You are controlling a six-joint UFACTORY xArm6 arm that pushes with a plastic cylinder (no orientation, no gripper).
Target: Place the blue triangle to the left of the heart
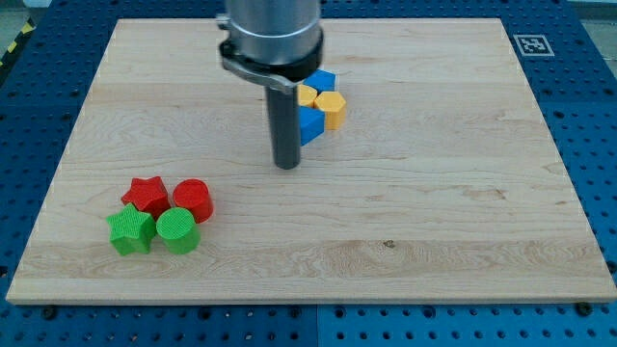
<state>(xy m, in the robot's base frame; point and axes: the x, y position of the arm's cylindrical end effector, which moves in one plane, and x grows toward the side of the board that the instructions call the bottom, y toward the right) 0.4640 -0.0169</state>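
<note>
From the one camera, a pale wooden desk (434, 212) sits on a blue pegboard (588, 116), with a small black-and-white marker (532, 44) at the desk's top right corner.

The arm (273, 34) comes down from the view's top edge, a grey cylinder ending in a dark rod. There is no claw on it, so nothing to call apart or together. My tip (287, 166) rests on the desk a little above its middle, just to the view's left of and slightly below a tight cluster of four blocks.

In that cluster, the blue triangle (310, 125) is nearest the rod, partly hidden behind it; whether the two touch I cannot tell. Above it sits a blue cube (323, 80). A yellow heart (308, 95) is wedged between the two blue blocks, and a yellow hexagon (333, 109) lies at the cluster's right side, against the triangle.

Well apart, near the desk's bottom left corner, four more blocks huddle together: a red star (146, 196) and a red cylinder (192, 200) behind, a green star (131, 229) and a green cylinder (178, 230) in front, each touching its neighbours.
</note>
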